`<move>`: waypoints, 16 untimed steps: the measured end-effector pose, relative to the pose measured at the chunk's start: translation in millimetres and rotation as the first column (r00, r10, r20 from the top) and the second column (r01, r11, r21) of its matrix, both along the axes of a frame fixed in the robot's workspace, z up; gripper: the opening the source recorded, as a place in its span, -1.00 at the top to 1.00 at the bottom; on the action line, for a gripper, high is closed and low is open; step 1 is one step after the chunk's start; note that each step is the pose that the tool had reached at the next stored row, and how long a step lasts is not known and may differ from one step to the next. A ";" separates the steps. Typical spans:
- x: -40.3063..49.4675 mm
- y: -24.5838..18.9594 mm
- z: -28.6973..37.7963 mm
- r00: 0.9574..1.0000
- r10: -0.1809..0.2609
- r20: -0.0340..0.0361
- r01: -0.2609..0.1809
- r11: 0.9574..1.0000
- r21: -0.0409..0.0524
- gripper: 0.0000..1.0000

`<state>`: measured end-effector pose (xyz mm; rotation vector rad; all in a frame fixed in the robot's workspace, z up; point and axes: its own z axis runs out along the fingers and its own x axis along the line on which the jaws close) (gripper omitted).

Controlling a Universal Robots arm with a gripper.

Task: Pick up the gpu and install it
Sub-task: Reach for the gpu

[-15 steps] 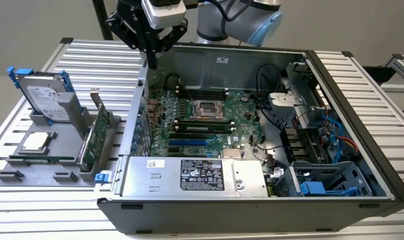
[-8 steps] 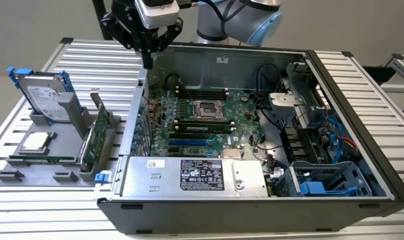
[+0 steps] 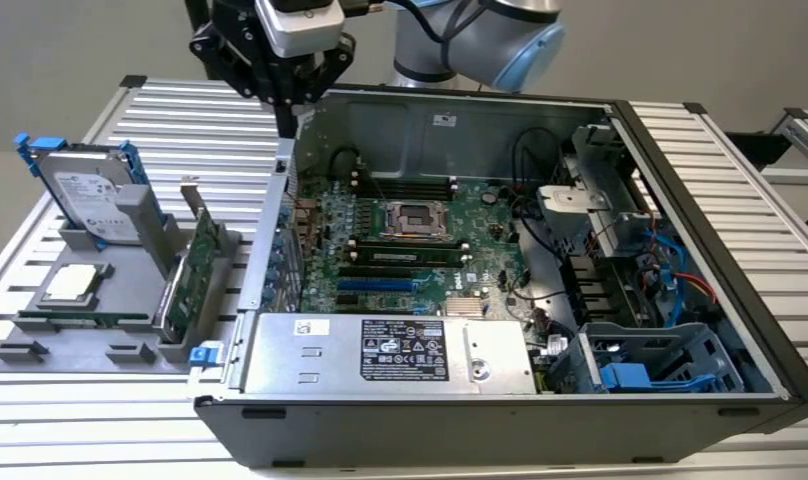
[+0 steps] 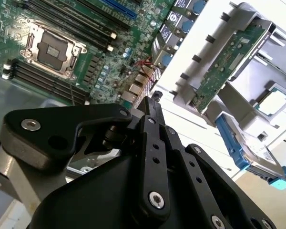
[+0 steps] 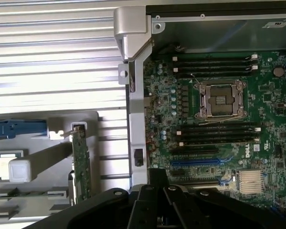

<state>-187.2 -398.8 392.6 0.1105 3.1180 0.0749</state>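
The gpu [image 3: 197, 265] is a green circuit card standing on edge in a slot of the grey holder [image 3: 111, 300], at the exterior view's left, outside the computer case. It also shows in both wrist views, gpu [image 4: 224, 67] and gpu [image 5: 80, 162]. My gripper [image 3: 288, 120] hangs high over the case's left wall, behind and above the card and well apart from it. Its black fingers are shut together with nothing between them, as seen on the gripper [image 4: 154, 98] and the gripper [image 5: 158, 172].
The open computer case [image 3: 698, 200] lies on the slatted table, with the motherboard [image 3: 404, 240] and power supply [image 3: 377, 350] inside. The holder also carries a hard drive with blue rails [image 3: 91, 195], a processor chip [image 3: 73, 283] and a memory stick [image 3: 77, 320].
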 end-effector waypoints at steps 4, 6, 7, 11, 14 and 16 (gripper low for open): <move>-3.8 0.0 0.0 1.000 0.000 0.000 0.000 1.000 0.000 1.00; -5.7 0.0 0.0 1.000 0.000 0.000 0.000 1.000 0.000 1.00; -6.7 0.0 0.0 1.000 0.000 0.000 0.000 1.000 0.000 1.00; -10.6 0.0 0.0 1.000 0.000 0.000 0.000 1.000 0.000 1.00; -13.4 0.0 0.0 1.000 0.000 0.000 0.000 1.000 0.000 1.00; -15.3 0.0 0.0 1.000 0.000 0.000 0.000 1.000 0.000 1.00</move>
